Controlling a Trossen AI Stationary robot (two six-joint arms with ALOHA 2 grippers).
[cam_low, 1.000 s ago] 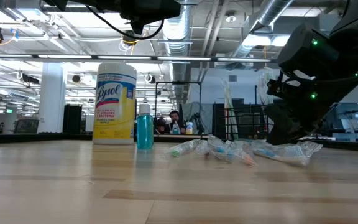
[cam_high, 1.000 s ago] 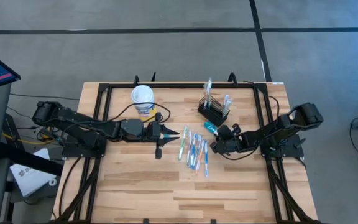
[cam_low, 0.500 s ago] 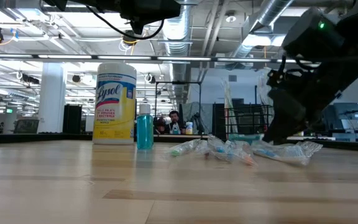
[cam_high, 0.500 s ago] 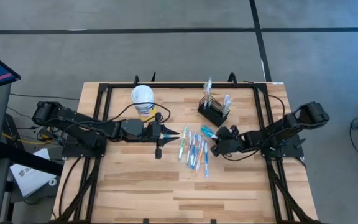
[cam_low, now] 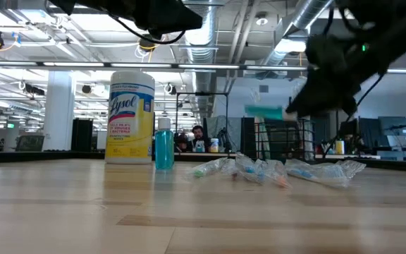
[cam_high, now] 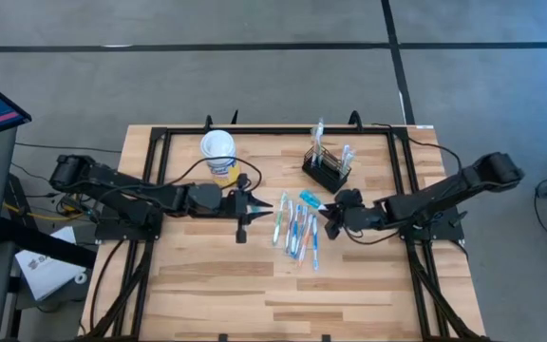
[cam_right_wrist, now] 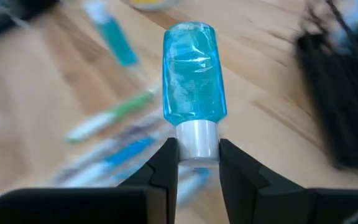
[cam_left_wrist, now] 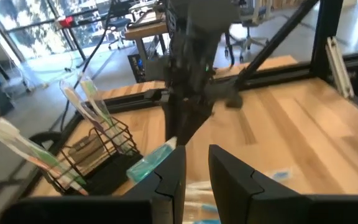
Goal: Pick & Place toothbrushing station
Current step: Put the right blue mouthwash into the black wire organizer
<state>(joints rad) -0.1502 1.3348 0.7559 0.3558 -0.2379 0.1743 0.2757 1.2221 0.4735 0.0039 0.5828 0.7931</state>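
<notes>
My right gripper has lifted a small blue bottle off the table, fingers clamped on its cap, close beside the toothbrushing station. My left gripper waits, fingers narrow.

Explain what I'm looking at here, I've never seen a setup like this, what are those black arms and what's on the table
These are two robot arms at a wooden table, each ending in a two-finger gripper. One picture looks straight down, one sits level with the tabletop, and one camera rides on each wrist. The right gripper is shut on a small bottle of blue liquid, holding it by its white cap above the table. The left gripper holds nothing and points toward a row of wrapped toothbrushes lying on the wood. Behind them stands a black wire caddy already holding a few toothbrushes. A white-lidded wipes canister and another blue bottle stand nearby.
</notes>
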